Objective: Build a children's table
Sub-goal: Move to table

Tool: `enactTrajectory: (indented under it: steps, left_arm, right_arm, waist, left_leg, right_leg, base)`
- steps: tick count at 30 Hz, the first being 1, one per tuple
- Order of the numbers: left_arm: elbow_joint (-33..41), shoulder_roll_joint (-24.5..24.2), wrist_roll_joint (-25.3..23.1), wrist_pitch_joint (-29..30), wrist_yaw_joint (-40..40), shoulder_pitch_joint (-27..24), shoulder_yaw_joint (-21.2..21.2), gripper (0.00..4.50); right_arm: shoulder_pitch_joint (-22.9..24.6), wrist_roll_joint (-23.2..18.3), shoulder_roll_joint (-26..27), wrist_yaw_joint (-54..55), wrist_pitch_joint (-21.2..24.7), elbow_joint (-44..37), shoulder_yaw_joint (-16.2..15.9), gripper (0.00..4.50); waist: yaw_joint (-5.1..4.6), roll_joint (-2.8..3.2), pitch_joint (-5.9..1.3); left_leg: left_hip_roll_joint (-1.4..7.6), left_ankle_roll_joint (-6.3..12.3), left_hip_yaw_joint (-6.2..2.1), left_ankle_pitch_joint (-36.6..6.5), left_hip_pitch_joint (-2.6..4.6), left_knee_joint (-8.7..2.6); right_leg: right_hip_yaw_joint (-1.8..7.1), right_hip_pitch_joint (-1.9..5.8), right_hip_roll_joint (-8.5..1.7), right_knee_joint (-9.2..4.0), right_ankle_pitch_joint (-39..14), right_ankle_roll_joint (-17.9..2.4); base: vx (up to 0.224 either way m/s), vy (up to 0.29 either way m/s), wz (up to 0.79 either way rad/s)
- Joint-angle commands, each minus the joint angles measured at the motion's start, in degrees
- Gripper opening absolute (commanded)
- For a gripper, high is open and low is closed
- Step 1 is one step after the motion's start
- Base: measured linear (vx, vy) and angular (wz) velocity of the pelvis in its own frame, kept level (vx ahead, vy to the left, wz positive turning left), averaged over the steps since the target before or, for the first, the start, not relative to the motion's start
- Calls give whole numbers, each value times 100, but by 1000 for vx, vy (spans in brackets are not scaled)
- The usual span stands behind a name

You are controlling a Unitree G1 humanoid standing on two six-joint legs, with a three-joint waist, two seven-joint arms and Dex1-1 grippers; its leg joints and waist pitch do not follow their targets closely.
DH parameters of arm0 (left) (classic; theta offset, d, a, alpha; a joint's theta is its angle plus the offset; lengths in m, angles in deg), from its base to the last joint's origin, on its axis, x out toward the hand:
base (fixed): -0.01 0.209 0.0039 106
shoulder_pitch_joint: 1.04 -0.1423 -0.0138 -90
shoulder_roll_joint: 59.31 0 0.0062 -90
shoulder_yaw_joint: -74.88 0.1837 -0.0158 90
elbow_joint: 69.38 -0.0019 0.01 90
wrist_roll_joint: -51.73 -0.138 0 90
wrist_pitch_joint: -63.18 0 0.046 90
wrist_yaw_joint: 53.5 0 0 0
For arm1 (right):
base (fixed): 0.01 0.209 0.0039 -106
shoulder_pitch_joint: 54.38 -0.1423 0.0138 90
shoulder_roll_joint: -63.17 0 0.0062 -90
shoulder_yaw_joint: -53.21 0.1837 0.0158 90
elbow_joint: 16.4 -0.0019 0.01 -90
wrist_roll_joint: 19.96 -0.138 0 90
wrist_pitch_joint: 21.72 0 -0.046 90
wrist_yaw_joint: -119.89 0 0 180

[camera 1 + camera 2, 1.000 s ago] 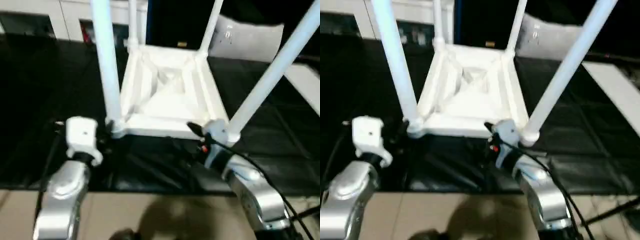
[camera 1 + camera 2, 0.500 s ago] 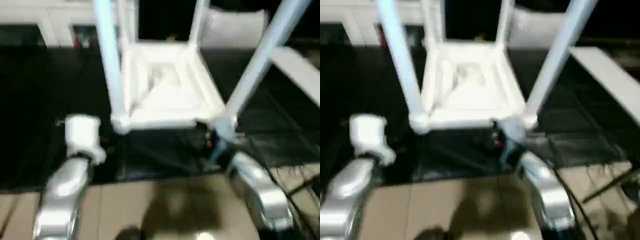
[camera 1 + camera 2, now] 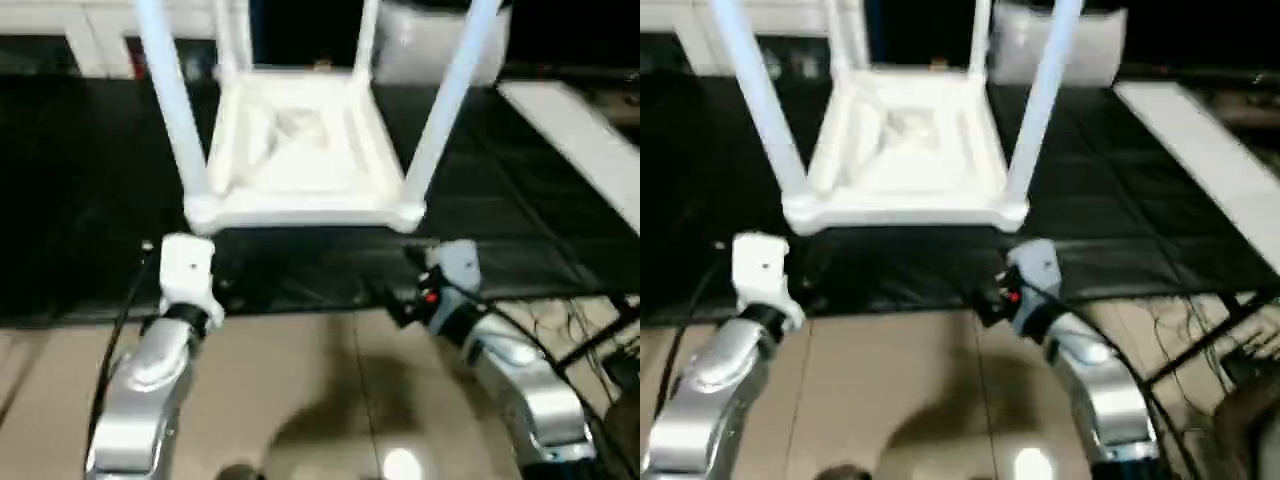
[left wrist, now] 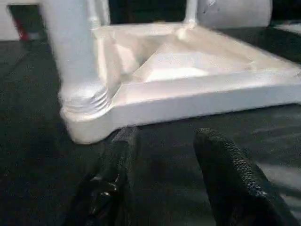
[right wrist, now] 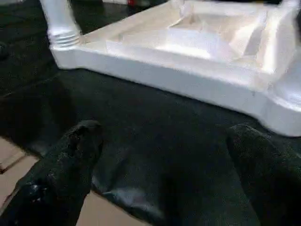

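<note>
1. Four white legs (image 3: 172, 110) stand up from the corners of the children's table (image 3: 300, 160), which lies upside down on the black work table (image 3: 80, 200), ribbed underside up.
2. The left gripper (image 4: 164, 155) hangs just short of the near left corner, fingers (image 4: 225, 174) partly spread with nothing between them.
3. The right gripper (image 5: 164, 155) is near the table's front edge, its fingers (image 5: 70, 155) spread wide and holding nothing.
4. In the left wrist view, a threaded collar (image 4: 84, 101) sits in the corner socket.
5. Both silver forearms (image 3: 140, 390) reach over the tan floor (image 3: 320, 380).
</note>
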Motion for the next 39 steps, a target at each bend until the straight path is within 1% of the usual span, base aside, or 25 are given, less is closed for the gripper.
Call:
enactTrajectory:
  steps: [1,3,4,5,8,9,10,11,12,13,16,18,20,21,23,25,26,27,28,29,30,31,33,34,39]
  left_arm:
    - [49,2,36,-133,-12,14,-26,234]
    - [70,1,31,-115,-5,33,-46,234]
    - [70,-4,26,-99,11,40,-46,234]
    - [69,-21,19,-92,17,46,-33,234]
    - [66,-54,-3,-68,4,50,-2,234]
    - [65,-59,-7,-66,0,50,2,234]
    - [59,-66,-9,-71,-14,53,13,234]
    - [51,-76,-15,-83,-32,55,27,234]
    - [42,-100,-33,-84,-61,59,58,234]
    - [27,-127,-60,-81,-95,65,99,234]
    - [6,-156,-61,-72,-164,63,177,234]
    - [8,-161,-61,-73,-171,56,192,234]
    - [2,-182,-64,-86,-175,50,205,234]
    - [-12,-176,-22,-128,-201,44,193,234]
    - [-15,-200,-14,-104,-181,32,173,234]
    - [-37,-183,47,-113,-146,17,55,234]
    - [-35,-193,63,-125,-160,8,39,234]
    - [-31,-212,88,-145,-186,-9,13,234]
    - [-19,-229,129,-172,-228,-34,-20,234]
    - [2,-231,197,-203,-292,-52,-44,234]
    - [39,-248,267,-236,-381,-75,-51,234]
    - [63,-265,317,-261,-439,-91,-48,234]
    - [79,-308,382,-291,-548,-99,-33,234]
    - [90,-327,468,-312,-661,-103,-37,234]
    - [53,-557,769,-414,-1165,-98,-66,262]
  right_arm:
    - [6,-26,-89,-72,4,-79,0,450]
    - [5,-35,-117,-87,27,-55,-7,450]
    - [11,-21,-127,-82,31,-52,-12,450]
    - [14,0,-140,-110,20,-40,-29,450]
    - [31,49,-141,-119,-46,5,-54,450]
    - [34,48,-137,-119,-52,10,-54,450]
    - [43,61,-114,-100,-116,40,-61,450]
    - [51,62,-91,-76,-148,62,-62,450]
    - [60,78,-67,-37,-192,82,-63,450]
    - [60,96,-55,-5,-237,105,-71,450]
    - [60,157,-73,32,-339,139,-115,450]
    - [75,167,-66,28,-355,138,-122,450]
    - [109,155,-34,37,-348,109,-111,450]
    - [111,162,-27,38,-369,105,-111,450]
    - [123,156,-32,55,-381,42,-101,450]
    - [83,121,-80,57,-417,-86,-39,450]
    - [72,101,-89,50,-415,-100,-23,450]
    - [53,65,-104,37,-410,-120,4,450]
    - [39,33,-124,23,-399,-141,28,450]
    - [36,17,-138,13,-386,-154,39,450]
    - [41,-3,-152,-15,-388,-169,45,450]
    - [45,-18,-161,-36,-394,-175,48,450]
    - [46,-25,-166,-59,-394,-188,52,450]
    - [44,-59,-165,-75,-371,-215,66,450]
    - [41,-146,-179,-111,-340,-249,102,450]
  waist:
    - [-19,83,-279]
    - [58,46,-181]
    - [204,-29,-19]
    - [188,1,-37]
    - [130,86,87]
    - [125,197,99]
    - [23,278,108]
    - [-116,439,88]
    - [-181,387,-61]
    - [-136,363,-100]
    - [-186,311,-84]
    - [-246,133,-91]
    - [-41,-274,-13]
    - [155,-383,-204]
    - [203,-330,-209]
    - [183,-159,-268]
    - [190,-66,-308]
    - [154,309,-454]
    - [-84,450,-503]
    - [-23,332,-496]
    - [-24,276,-479]
    - [51,146,-420]
    - [46,-9,-383]
    - [131,53,-384]
    - [27,94,-251]
  left_leg:
    - [665,975,-146,-375,80,-331]
    - [486,588,61,-1501,97,-328]
    - [292,535,36,-2141,-120,-380]
    - [240,576,104,-2346,-31,-101]
    - [310,652,212,-1963,67,475]
    - [384,608,228,-1983,6,416]
    - [436,371,130,-2651,140,-6]
    - [673,62,-71,-3637,606,-305]
    - [1034,-53,-548,-4809,910,-762]
    - [1055,164,-642,-4968,1001,-749]
    - [761,683,-188,-4401,846,-770]
    - [593,986,67,-4007,803,-812]
    - [-73,1098,422,-2914,512,-85]
    - [-264,1138,355,-1519,293,676]
    - [-259,901,81,-488,-224,860]
    - [-135,678,19,1404,-394,431]
    - [-71,648,23,2133,-403,107]
    - [204,807,-160,3654,20,70]
    - [1046,2279,-961,5841,610,203]
    - [1073,2194,-1057,7587,790,398]
    - [870,1907,-895,7382,655,347]
    - [264,1314,-471,5734,238,161]
    - [-24,994,-117,3214,21,121]
    - [124,628,-13,717,-46,-96]
    - [259,115,32,-1818,-20,-381]
  right_leg:
    - [359,211,-913,-420,1155,-746]
    - [384,331,-936,-626,-550,-913]
    - [143,528,-1081,-846,-2886,-707]
    - [39,586,-1285,-1124,-4688,-446]
    - [-372,733,-1648,-1564,-5820,-351]
    - [-642,1004,-1603,-1553,-5463,-330]
    - [-844,1005,-1078,-1276,-4425,-320]
    - [-751,637,-634,-833,-3518,-331]
    - [-443,351,-403,150,-1555,-258]
    - [-260,54,-390,436,-862,31]
    - [-271,-248,-382,481,162,83]
    - [-149,-220,-569,53,371,14]
    - [641,258,-1072,-845,-2410,108]
    - [1138,651,-1431,-1111,-4421,-148]
    - [1128,996,-1332,-819,-2484,-635]
    - [557,817,-1002,-367,2877,-1176]
    - [277,746,-742,-133,3848,-1066]
    - [-33,389,-314,197,4278,-415]
    - [192,-307,-594,562,1981,325]
    - [537,-553,-906,258,1229,574]
    - [550,-475,-856,122,1387,659]
    - [436,-185,-642,-242,1762,600]
    - [434,-23,-742,-391,1839,286]
    - [441,119,-889,-432,1355,-165]
    - [398,58,-785,-560,-795,-730]
  base:
    - [0,0,0]
    - [-26,5,3]
    - [-51,10,5]
    - [-23,46,28]
    - [39,92,50]
    - [102,140,52]
    - [102,140,52]
    - [109,129,37]
    - [131,105,15]
    - [131,105,15]
    - [163,59,10]
    - [179,-38,0]
    - [210,-87,2]
    - [264,-90,2]
    - [267,-73,0]
    - [240,-41,0]
    - [69,18,-5]
    - [0,0,0]
    - [0,0,0]
    - [86,58,-12]
    - [-77,150,4]
    - [-77,150,4]
    - [-43,47,1]
    - [0,0,0]
    - [-70,-16,-3]
